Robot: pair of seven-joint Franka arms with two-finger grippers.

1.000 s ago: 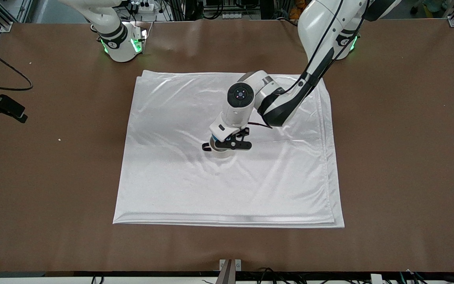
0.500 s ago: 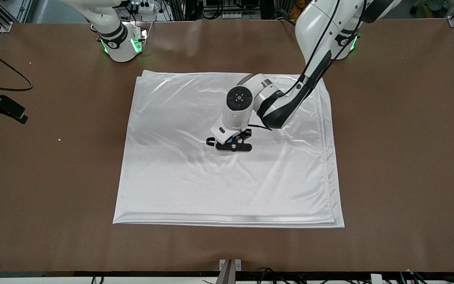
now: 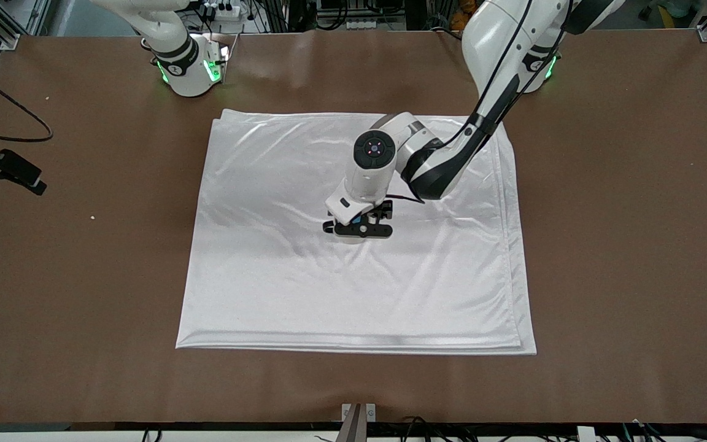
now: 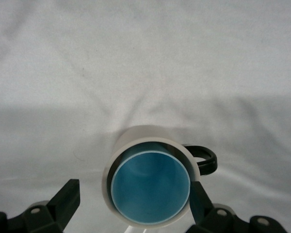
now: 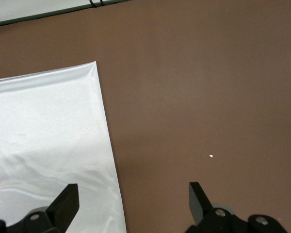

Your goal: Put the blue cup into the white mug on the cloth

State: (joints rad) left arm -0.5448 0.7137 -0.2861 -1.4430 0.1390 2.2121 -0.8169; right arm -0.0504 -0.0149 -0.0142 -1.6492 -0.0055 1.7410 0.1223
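The blue cup [image 4: 150, 188] sits upright inside the white mug [image 4: 148, 134], its rim just below the mug's rim. The mug's black handle [image 4: 206, 158] sticks out to one side. The mug stands near the middle of the white cloth [image 3: 304, 294]. My left gripper [image 3: 358, 228] hangs right over the mug and hides most of it in the front view. In the left wrist view my left gripper [image 4: 133, 200] is open, with one finger on each side of the mug and apart from the cup. My right gripper [image 5: 133, 200] is open and empty over the cloth's edge [image 5: 43, 121].
Bare brown table surrounds the cloth on all sides. My right gripper with its cable [image 3: 3, 169] hangs above the table. A small white speck [image 3: 92, 217] lies beside the cloth. A metal bracket [image 3: 358, 412] sits at the table's front edge.
My left gripper has opened over the mug, which shows less in the front view now. The right arm has not visibly moved.
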